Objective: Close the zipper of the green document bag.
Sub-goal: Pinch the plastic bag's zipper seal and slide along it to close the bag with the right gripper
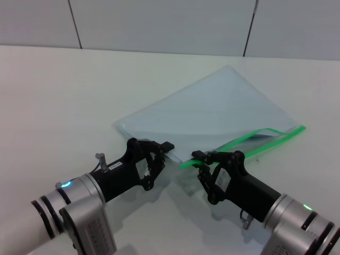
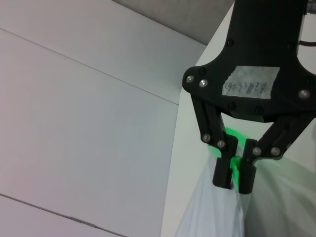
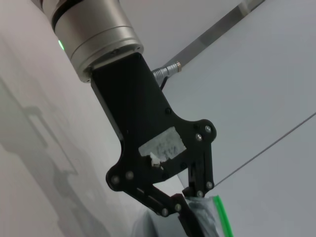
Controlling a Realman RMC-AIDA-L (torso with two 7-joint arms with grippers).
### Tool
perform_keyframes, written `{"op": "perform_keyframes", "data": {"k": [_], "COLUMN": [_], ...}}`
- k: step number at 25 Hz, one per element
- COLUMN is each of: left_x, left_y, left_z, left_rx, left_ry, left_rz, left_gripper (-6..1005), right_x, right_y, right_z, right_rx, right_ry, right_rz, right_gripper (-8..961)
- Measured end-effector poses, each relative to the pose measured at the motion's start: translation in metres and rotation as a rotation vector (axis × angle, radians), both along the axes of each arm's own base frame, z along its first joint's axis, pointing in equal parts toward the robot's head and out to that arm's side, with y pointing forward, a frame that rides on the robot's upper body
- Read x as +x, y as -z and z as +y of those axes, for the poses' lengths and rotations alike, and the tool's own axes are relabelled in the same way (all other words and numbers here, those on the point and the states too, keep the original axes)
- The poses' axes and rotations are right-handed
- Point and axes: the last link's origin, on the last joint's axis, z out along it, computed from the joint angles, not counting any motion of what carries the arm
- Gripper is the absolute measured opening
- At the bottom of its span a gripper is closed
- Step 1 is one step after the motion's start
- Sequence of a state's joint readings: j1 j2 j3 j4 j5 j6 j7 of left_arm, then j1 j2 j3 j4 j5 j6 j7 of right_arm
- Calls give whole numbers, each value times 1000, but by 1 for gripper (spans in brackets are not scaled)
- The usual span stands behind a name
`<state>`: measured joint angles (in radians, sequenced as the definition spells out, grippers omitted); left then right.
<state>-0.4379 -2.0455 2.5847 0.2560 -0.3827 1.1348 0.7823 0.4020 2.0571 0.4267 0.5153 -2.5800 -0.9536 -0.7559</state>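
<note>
The green document bag (image 1: 212,106) lies on the white table (image 1: 64,95) with its near corner held up, translucent pale blue-grey. Its zipper (image 1: 276,139) runs along the near right edge, and the two green strips stand apart near the far end. My left gripper (image 1: 166,147) is shut on the bag's near corner; the left wrist view shows it (image 3: 190,217) clamping the green zipper. My right gripper (image 1: 201,162) is shut on the zipper's near end. In the right wrist view its fingers (image 2: 235,175) pinch the plastic beside the green strip.
A grey panelled wall (image 1: 159,21) rises behind the table's far edge. Both arms reach in from the near side, their grippers only a short distance apart.
</note>
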Motion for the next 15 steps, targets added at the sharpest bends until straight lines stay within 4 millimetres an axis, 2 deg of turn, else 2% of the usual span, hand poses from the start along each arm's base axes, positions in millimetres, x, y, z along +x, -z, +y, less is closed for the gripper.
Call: {"op": "perform_keyframes", "data": {"k": [15], "left_x": [0], "left_y": [0], "left_z": [0], "left_rx": [1], "left_ry": [-2], "left_rz": [0], "left_gripper": [53], "right_x": [5], "right_y": [-3], "right_z": [4], "right_rx": [44], "right_ry": [22], "right_rz": [-19], "right_gripper": [81]}}
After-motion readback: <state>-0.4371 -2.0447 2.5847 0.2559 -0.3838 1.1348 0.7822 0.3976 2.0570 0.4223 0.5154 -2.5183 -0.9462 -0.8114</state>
